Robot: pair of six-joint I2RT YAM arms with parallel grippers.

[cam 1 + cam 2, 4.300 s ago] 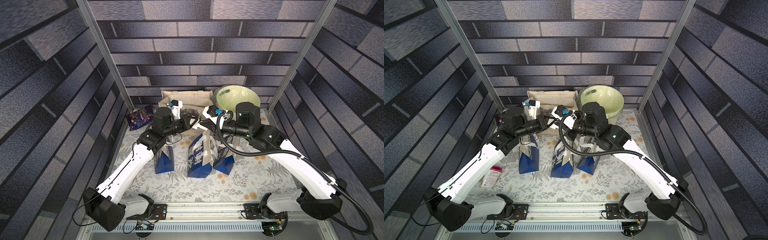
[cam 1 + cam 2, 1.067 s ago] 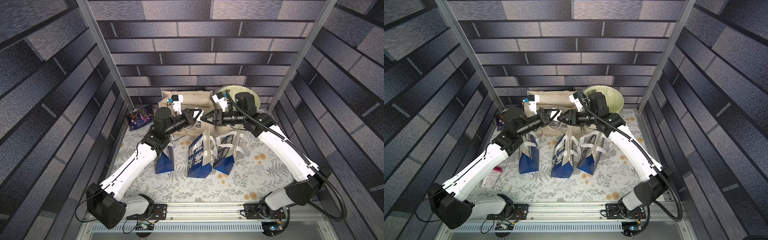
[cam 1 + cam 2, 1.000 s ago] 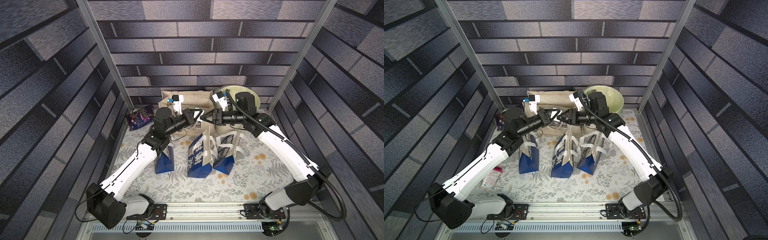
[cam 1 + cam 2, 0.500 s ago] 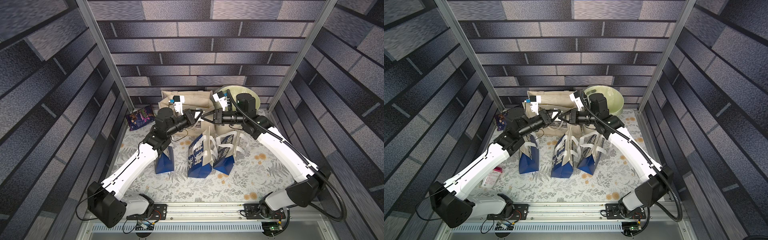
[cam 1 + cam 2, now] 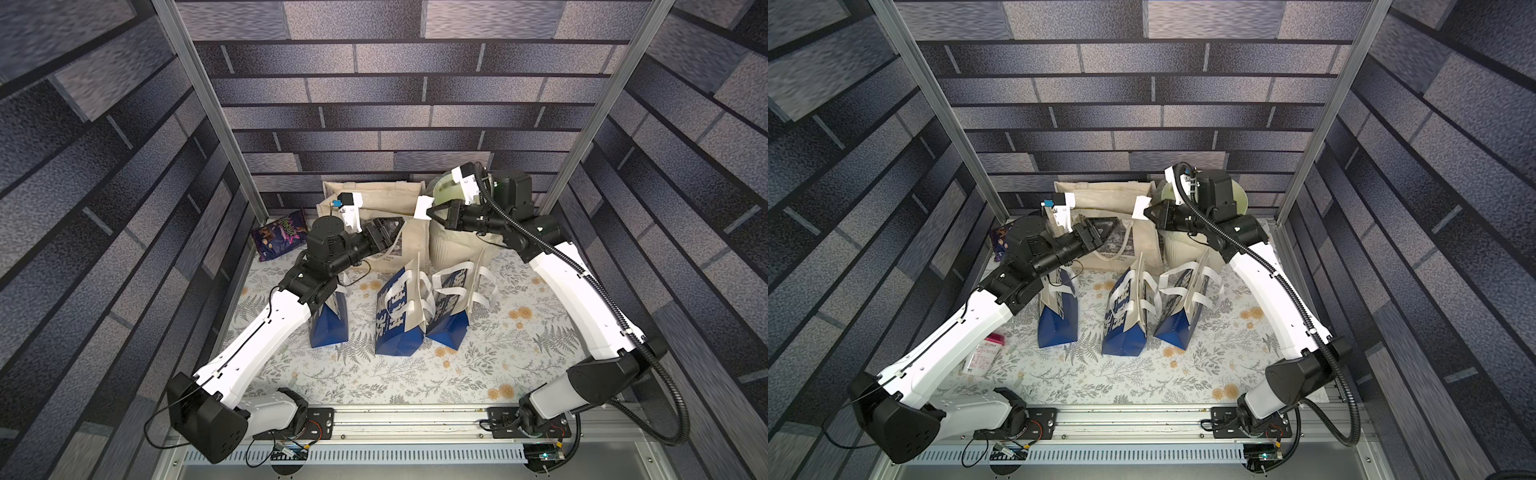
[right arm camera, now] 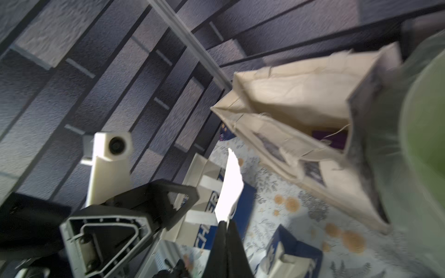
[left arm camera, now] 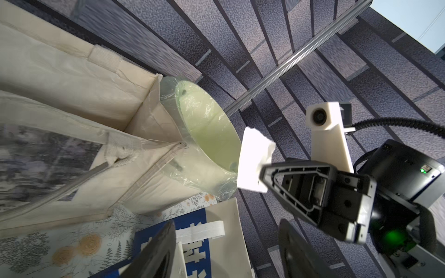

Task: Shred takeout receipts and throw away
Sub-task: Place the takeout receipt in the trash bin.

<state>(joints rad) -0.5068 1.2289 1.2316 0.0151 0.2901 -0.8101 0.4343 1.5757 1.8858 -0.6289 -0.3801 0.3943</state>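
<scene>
My right gripper [image 5: 432,212] is pinched tight on a torn white receipt piece [image 5: 421,206], which stands up from the fingertips in the air, between the canvas tote [image 5: 374,195] and the lined green bin [image 5: 446,192]. My left gripper [image 5: 395,232] hangs near it, jaws spread wide, holding nothing.

You've three paper bags [image 5: 395,328] in a row on the counter [image 5: 374,382]; behind them stands the tote bag [image 5: 382,199], the bin [image 5: 449,249] at its right.
</scene>
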